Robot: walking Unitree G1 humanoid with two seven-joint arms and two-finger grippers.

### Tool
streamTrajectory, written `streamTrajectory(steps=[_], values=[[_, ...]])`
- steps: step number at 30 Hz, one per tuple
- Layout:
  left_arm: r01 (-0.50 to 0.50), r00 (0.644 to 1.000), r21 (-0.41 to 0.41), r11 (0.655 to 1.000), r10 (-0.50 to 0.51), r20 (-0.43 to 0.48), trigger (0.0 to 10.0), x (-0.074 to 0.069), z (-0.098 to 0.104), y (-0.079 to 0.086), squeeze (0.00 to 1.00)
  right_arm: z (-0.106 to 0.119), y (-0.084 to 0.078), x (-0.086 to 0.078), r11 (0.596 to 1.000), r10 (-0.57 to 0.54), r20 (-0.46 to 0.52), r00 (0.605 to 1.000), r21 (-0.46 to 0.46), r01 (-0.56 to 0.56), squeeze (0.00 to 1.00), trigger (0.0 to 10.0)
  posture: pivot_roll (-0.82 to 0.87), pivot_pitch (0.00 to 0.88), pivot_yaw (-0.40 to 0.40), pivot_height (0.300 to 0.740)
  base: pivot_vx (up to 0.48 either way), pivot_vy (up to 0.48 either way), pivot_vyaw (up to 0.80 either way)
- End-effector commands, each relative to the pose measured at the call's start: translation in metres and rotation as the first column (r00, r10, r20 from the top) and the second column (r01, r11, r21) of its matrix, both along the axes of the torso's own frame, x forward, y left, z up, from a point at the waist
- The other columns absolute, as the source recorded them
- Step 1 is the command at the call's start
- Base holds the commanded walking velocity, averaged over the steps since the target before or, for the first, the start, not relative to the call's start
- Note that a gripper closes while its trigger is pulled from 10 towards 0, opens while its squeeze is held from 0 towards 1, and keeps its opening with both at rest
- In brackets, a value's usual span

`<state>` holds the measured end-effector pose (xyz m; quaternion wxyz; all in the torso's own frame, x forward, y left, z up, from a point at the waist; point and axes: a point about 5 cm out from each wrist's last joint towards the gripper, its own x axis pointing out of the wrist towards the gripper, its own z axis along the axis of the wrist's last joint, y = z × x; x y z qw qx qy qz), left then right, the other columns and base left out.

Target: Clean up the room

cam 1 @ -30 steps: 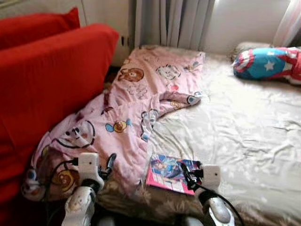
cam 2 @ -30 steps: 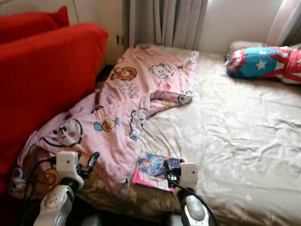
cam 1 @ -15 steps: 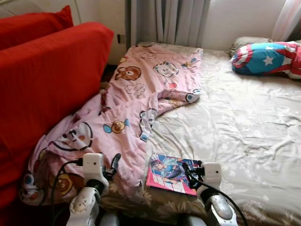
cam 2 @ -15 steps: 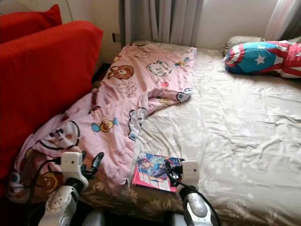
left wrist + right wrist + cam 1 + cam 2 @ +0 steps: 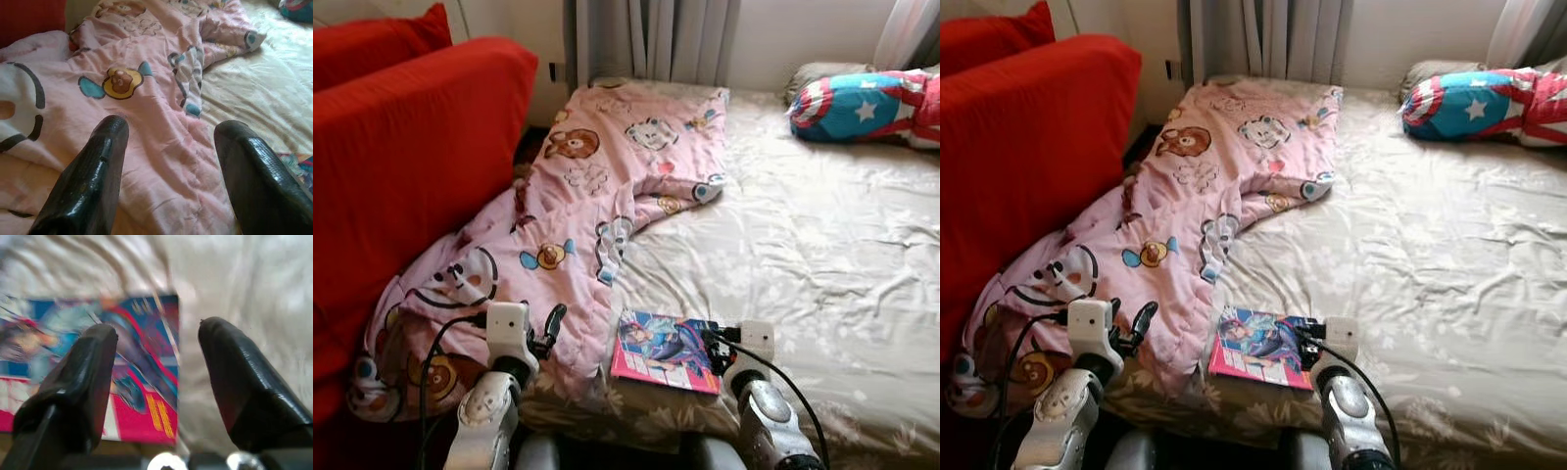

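The right gripper (image 5: 156,377) has its two black fingers spread apart with nothing between them, hanging over the near right corner of a thin magazine (image 5: 666,351) with a bright cartoon cover. One finger sits above the cover and the other above the bare sheet just past the magazine's edge. That wrist view is blurred, so whether the tips are touching the paper I cannot tell. The magazine lies flat near the near edge of the bed (image 5: 822,255), just beside the hem of a pink cartoon quilt (image 5: 578,225).

The left gripper (image 5: 168,147) is likewise open and empty, poised over the quilt's lower fold near the bed's near left corner.

The risks sit mostly with the magazine. It is thin and flat on a soft mattress, so closing down from above may only pinch the top cover or slide off, creasing the page. A push toward the near edge could tip it over the side to the floor. The sheet is loose and wrinkled, so a finger could catch the fabric together with the paper.

The quilt drapes off the left edge against the red sofa (image 5: 401,176); a pull there could drag more of it down.
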<state>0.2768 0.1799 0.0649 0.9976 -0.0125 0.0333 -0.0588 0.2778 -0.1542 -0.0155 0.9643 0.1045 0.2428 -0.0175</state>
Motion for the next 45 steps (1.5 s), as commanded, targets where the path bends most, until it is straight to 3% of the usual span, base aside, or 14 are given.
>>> streamTrajectory(steps=[1, 11, 18, 25, 32, 45], values=[[0.011, 1.0, 0.02, 1.0, -0.011, -0.002, 10.0, -0.004, 0.002, 0.001, 0.0, -0.006, -0.005, -0.004, 0.999, -0.032, -0.042, 0.999, 0.013, 0.033, 0.0, 10.0, 0.06, 0.156, -0.052, 0.616, 0.0, 0.0, 0.0], [0.0, 1.0, 0.031, 1.0, 0.001, -0.025, 10.0, -0.031, 0.003, 0.008, 0.0, -0.006, -0.007, -0.004, 0.998, -0.054, -0.041, 0.998, 0.04, 0.056, 0.0, 10.0, 0.11, 0.258, -0.026, 0.616, 0.0, 0.0, 0.0], [-0.015, 0.998, 0.058, 0.998, 0.019, -0.066, 10.0, -0.048, 0.0, 0.017, 0.0, 0.007, -0.006, 0.009, 0.994, -0.055, 0.051, 0.997, 0.097, 0.05, 0.0, 10.0, 0.13, 0.291, -0.009, 0.616, 0.0, 0.0, 0.0], [-0.016, 0.996, 0.061, 0.998, 0.021, -0.087, 10.0, -0.055, 0.002, 0.018, 0.0, 0.011, -0.01, 0.012, 0.989, -0.062, 0.09, 0.994, 0.141, 0.049, 0.0, 10.0, 0.13, 0.294, 0.001, 0.616, 0.0, 0.0, 0.0], [-0.008, 0.995, 0.072, 0.997, 0.015, -0.103, 10.0, -0.059, 0.004, 0.019, 0.0, 0.005, -0.016, 0.003, 0.985, -0.075, 0.076, 0.994, 0.16, 0.062, 0.0, 10.0, 0.14, 0.294, 0.011, 0.616, 0.0, 0.0, 0.0], [0.004, 0.993, 0.081, 0.997, 0.005, -0.115, 10.0, -0.063, 0.007, 0.018, 0.0, -0.002, -0.009, -0.005, 0.976, -0.052, 0.066, 0.996, 0.215, 0.037, 0.0, 10.0, 0.13, 0.303, 0.021, 0.616, 0.0, 0.0, 0.0]])
